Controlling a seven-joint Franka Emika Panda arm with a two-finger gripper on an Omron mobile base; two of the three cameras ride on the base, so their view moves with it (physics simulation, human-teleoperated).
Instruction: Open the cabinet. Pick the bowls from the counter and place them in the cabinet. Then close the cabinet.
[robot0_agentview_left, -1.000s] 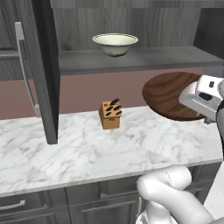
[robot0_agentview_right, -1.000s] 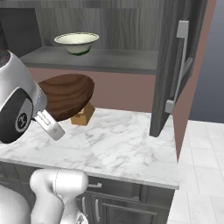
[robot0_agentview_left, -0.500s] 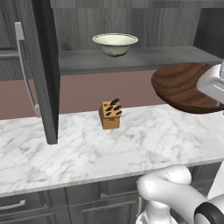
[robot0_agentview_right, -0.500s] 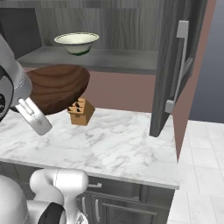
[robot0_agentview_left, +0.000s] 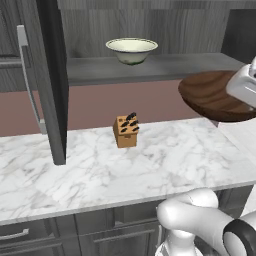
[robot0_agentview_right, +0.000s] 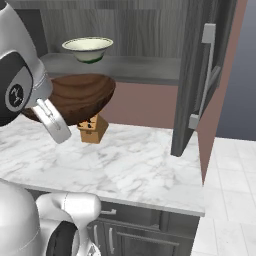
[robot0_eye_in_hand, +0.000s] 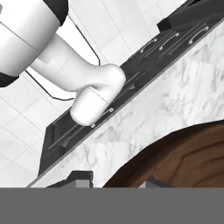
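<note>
The cabinet (robot0_agentview_left: 47, 75) stands open, its doors swung out to either side (robot0_agentview_right: 200, 75). Inside it, the cream-white bowl (robot0_agentview_left: 131, 50) (robot0_agentview_right: 88, 48) sits upright on the shelf. My gripper (robot0_agentview_left: 245, 87) (robot0_agentview_right: 52, 120) (robot0_eye_in_hand: 116, 183) is shut on the rim of the dark brown wooden bowl (robot0_agentview_left: 212, 95) (robot0_agentview_right: 75, 95) (robot0_eye_in_hand: 183, 162). That bowl hangs tilted in the air above the right part of the counter (robot0_agentview_left: 125, 165) (robot0_agentview_right: 125, 160), a little below and in front of the shelf edge.
A small tan knife block (robot0_agentview_left: 126, 131) (robot0_agentview_right: 94, 128) stands on the counter near the back wall. Drawer fronts (robot0_agentview_left: 20, 235) run under the counter. The open right door hangs over the counter's right end.
The wooden bowl, held in my gripper, has risen a little and shifted to the right. The cream bowl, the doors and the knife block have not moved.
</note>
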